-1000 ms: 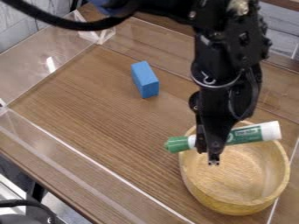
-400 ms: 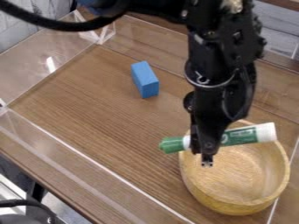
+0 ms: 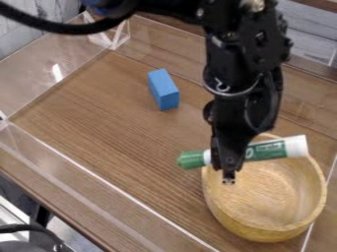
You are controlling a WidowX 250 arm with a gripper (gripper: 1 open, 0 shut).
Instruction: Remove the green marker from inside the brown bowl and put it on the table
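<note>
My gripper [image 3: 226, 165] points down and is shut on the green marker [image 3: 270, 150], gripping it near its green cap end. The marker lies almost level, white barrel to the right, and hangs over the far left rim of the brown bowl [image 3: 313, 187]. Its green cap reaches past the rim, over the table [image 3: 93, 113]. The bowl sits at the front right of the table with nothing else showing inside it. The black arm hides the middle of the marker.
A blue block [image 3: 162, 89] lies on the table to the left of the arm, well behind the bowl. Low clear acrylic walls [image 3: 39, 157] edge the table at the left and front, and the table's edge drops off beyond them.
</note>
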